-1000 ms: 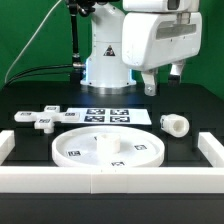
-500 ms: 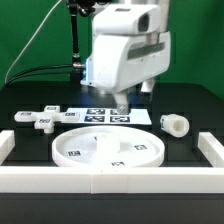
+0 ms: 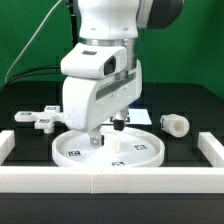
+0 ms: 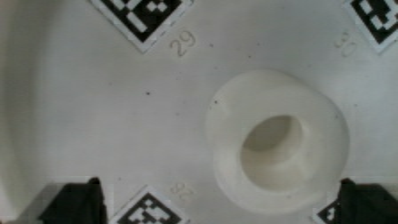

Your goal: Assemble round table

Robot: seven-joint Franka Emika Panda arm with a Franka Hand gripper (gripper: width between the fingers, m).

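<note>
White plastic wall [image 3: 110, 182] fronts the frame. Just behind it the round disc [image 3: 70, 150] lies flat, lower centre of the black surface [image 3: 200, 105]. The hand [image 3: 105, 136] hangs low over it, its 2 fingers spread and empty, and the wrist view shows the raised socket [image 4: 276, 140] squarely below, likely lining up a grip. Farther back, the leg [image 3: 175, 123] sits mid-right and the cross base [image 3: 35, 120] mid-left, both well apart, leaving room.

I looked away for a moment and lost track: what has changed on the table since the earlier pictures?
The tool moved from high at the exterior view's right down and leftward, and now hangs open over the middle of the round disc. It holds nothing. The disc, the leg and the cross-shaped base lie where they were.
</note>
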